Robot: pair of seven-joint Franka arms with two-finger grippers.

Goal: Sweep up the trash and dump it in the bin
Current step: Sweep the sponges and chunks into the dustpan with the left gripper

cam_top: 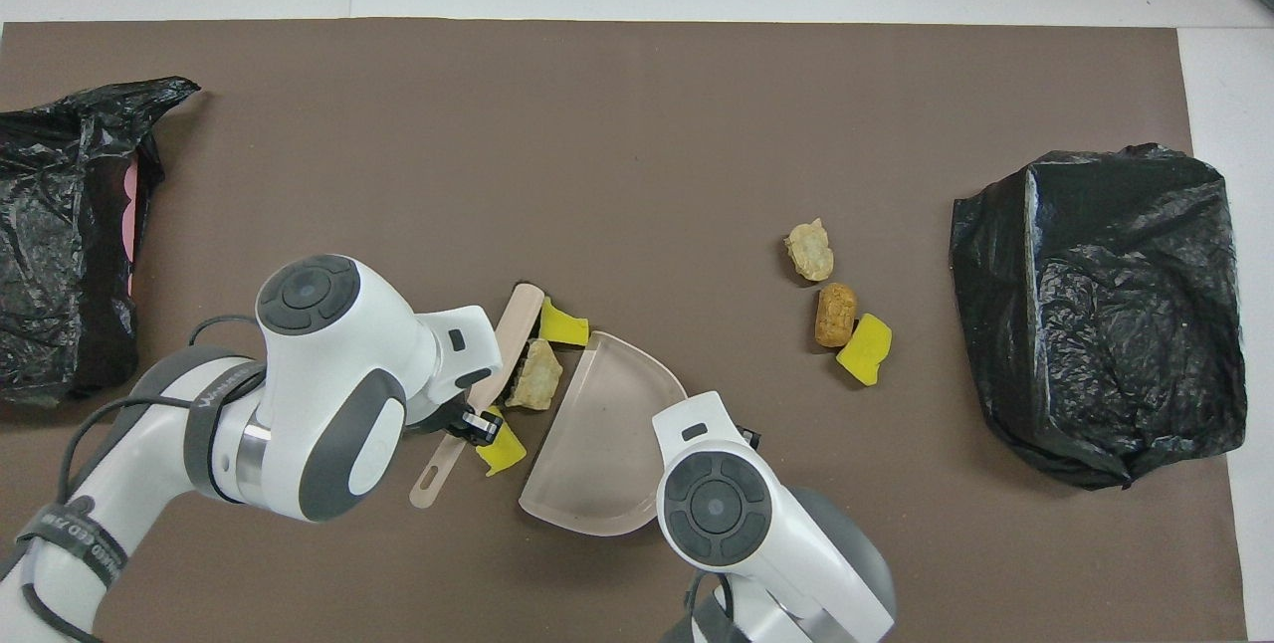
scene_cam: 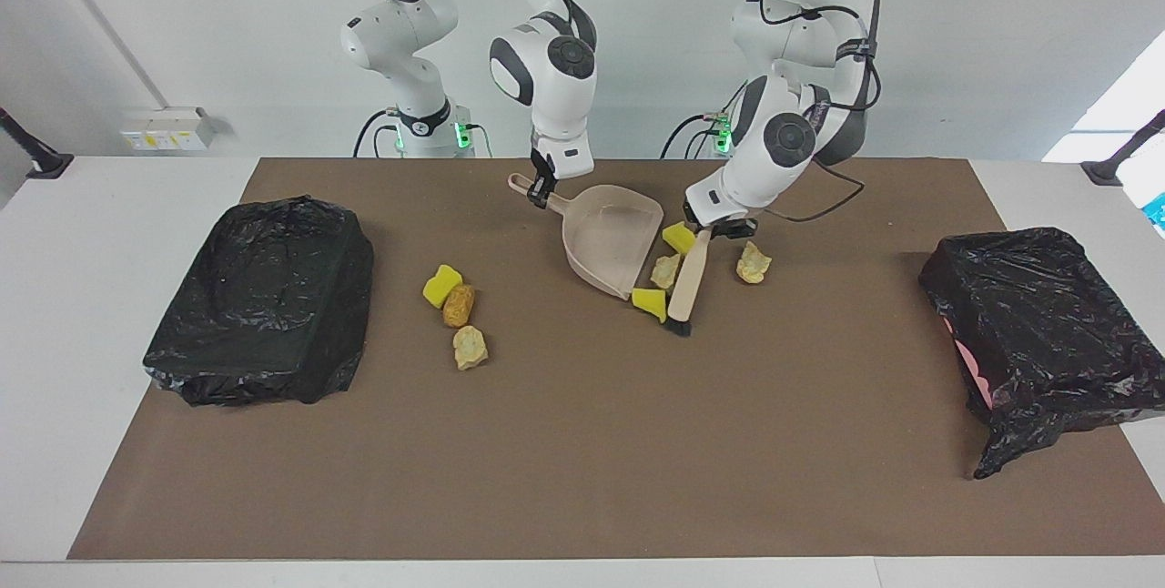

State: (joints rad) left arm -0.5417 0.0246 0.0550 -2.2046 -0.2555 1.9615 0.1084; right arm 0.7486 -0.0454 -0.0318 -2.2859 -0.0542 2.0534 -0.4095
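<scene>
My right gripper (scene_cam: 543, 191) is shut on the handle of a beige dustpan (scene_cam: 610, 238) (cam_top: 607, 444) resting on the brown mat. My left gripper (scene_cam: 719, 230) is shut on a beige brush (scene_cam: 687, 283) (cam_top: 503, 364) whose bristles touch the mat. Pressed between brush and dustpan mouth lie two yellow sponge pieces (scene_cam: 678, 238) (scene_cam: 649, 301) and a tan lump (scene_cam: 664, 271) (cam_top: 537, 387). Another tan lump (scene_cam: 753, 262) lies just past the brush, toward the left arm's end. Three more trash pieces lie toward the right arm's end: yellow sponge (scene_cam: 442, 285), orange-brown lump (scene_cam: 459, 304), tan lump (scene_cam: 470, 348).
One black-bagged bin (scene_cam: 264, 297) (cam_top: 1100, 315) stands at the right arm's end of the mat. A second one (scene_cam: 1038, 324) (cam_top: 60, 235) stands at the left arm's end, its bag hanging loose with pink showing beneath. The brown mat (scene_cam: 582, 442) spreads wide away from the robots.
</scene>
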